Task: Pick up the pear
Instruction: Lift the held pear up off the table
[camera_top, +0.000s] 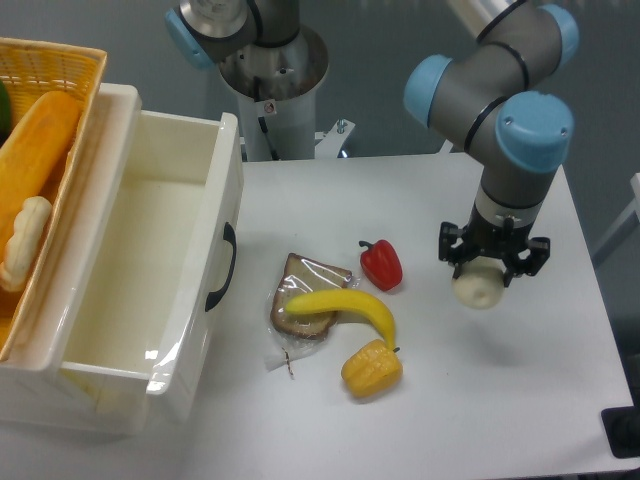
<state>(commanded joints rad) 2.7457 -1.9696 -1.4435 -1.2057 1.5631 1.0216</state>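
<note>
Gripper (481, 278) clamps the pear (477, 288), which hangs at its six o'clock above the table (560, 390), three o'clock of the red pepper (382, 265); lift looks straight up.

A robotics lab: a grey-and-blue jointed robot arm (500, 90) stands over a plain white desk (520, 390) against a bare grey wall, with plastic toy food and a white plastic bin (150, 270) set out.
</note>
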